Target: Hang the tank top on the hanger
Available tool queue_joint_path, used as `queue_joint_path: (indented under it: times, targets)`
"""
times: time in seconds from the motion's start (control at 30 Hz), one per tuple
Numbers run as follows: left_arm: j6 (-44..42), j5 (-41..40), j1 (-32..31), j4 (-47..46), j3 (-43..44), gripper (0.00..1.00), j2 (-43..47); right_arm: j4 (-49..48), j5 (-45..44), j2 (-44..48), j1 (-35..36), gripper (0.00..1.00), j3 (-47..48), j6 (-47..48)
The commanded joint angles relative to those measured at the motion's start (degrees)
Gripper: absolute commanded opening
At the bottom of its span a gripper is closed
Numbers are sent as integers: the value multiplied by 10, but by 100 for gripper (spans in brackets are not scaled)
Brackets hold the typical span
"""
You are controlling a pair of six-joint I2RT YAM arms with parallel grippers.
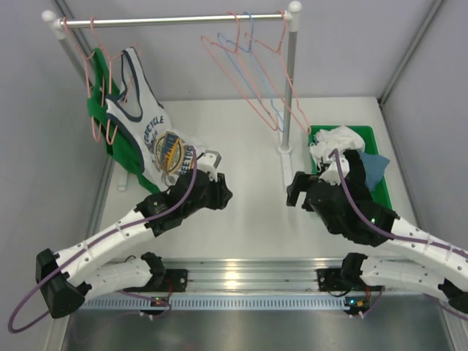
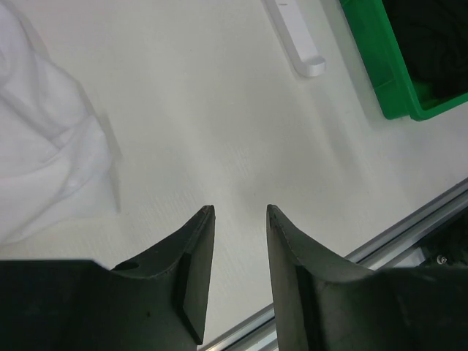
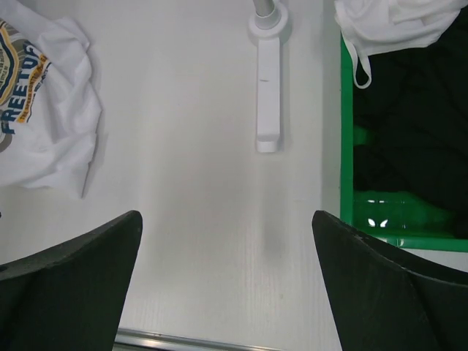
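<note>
The left gripper [image 2: 240, 212] hangs over bare tabletop [image 2: 219, 110] beside the printed top [image 1: 157, 139]; its jaws are part open and empty. The right gripper [image 3: 225, 219] has its jaws spread wide, holding nothing. The tank top [image 1: 333, 140] hangs from the rail. The hanger [image 1: 219, 58] hangs on the rail [image 1: 168, 20].

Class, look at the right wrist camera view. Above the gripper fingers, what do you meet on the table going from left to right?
Printed tank top → white foot of the clothes rack → green bin. The plain white top hanging over the bin's edge overlaps it, so it is left out.
</note>
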State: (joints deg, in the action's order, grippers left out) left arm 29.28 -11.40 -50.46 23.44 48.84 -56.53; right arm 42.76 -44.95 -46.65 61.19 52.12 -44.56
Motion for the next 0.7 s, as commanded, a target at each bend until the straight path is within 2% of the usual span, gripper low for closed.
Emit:
queue_joint_path:
  times: [0.0, 0.2, 0.4, 0.5, 0.53, 0.6, 0.63, 0.67]
  targets:
    - [-1, 5, -2, 2, 17, 40, 9, -34, 15, -6, -7, 100, -1, 15]
    - [-8, 9, -2, 6, 20, 40, 7, -52, 69, -25, -26, 100, 11, 50]
    - [-12, 13, -2, 7, 20, 40, 6, -30, 181, -60, -164, 100, 32, 82]
    - [-16, 16, -2, 10, 23, 40, 4, -27, 208, -76, -238, 100, 44, 100]
    - [-18, 18, -2, 10, 26, 40, 1, -29, 226, -83, -291, 100, 46, 104]
    - [-21, 21, -2, 9, 27, 40, 1, -32, 287, -105, -350, 100, 53, 116]
    - [-22, 21, -2, 8, 27, 40, 1, -33, 302, -111, -400, 100, 54, 119]
    - [-24, 24, -2, 6, 27, 40, 0, -32, 309, -118, -419, 100, 58, 120]
